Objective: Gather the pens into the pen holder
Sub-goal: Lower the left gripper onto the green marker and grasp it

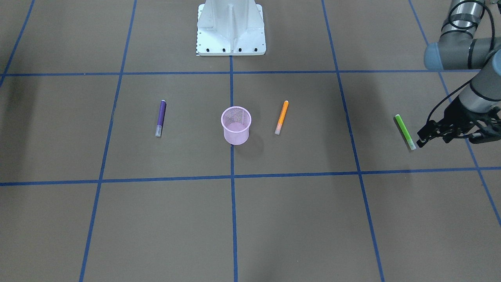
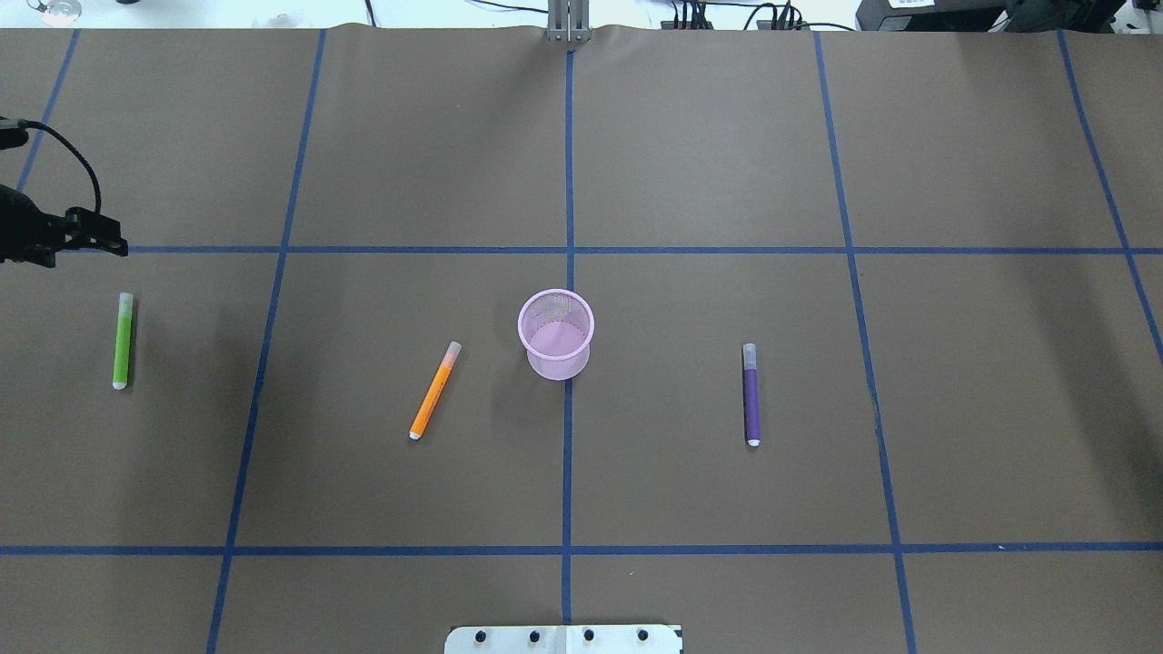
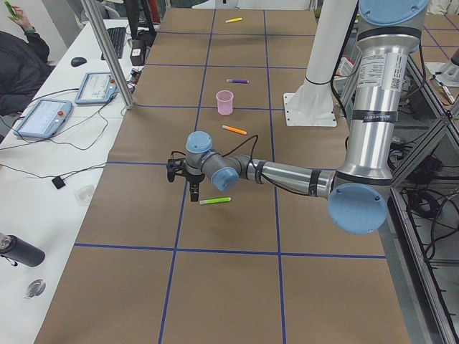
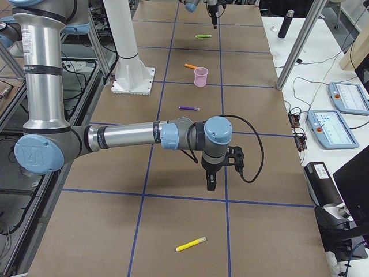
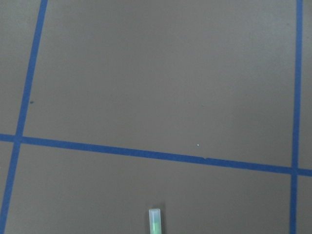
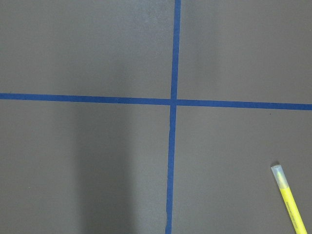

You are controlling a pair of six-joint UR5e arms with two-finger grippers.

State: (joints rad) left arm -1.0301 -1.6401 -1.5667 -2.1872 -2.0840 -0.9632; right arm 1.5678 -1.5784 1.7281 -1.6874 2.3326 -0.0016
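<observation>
The pink mesh pen holder [image 1: 236, 125] [image 2: 556, 333] stands upright at the table's middle. An orange pen [image 1: 282, 117] [image 2: 435, 391] lies beside it on the robot's left, and a purple pen [image 1: 161, 117] [image 2: 750, 395] on its right. A green pen [image 1: 405, 131] [image 2: 123, 341] lies far out on the left; its cap end [image 5: 154, 222] shows in the left wrist view. My left gripper [image 1: 422, 136] [image 2: 114, 243] hovers just beyond that cap end, open and holding nothing. A yellow pen [image 4: 190, 244] [image 6: 290, 204] lies far right, near my right gripper [image 4: 210, 183]; that one is open too.
The white robot base [image 1: 231, 27] stands at the table's robot-side edge. Blue tape lines grid the brown table. Beyond the far edge is a desk with control tablets [image 3: 43, 115], cables, a dark bottle [image 3: 18, 251] and a seated person [image 3: 18, 64].
</observation>
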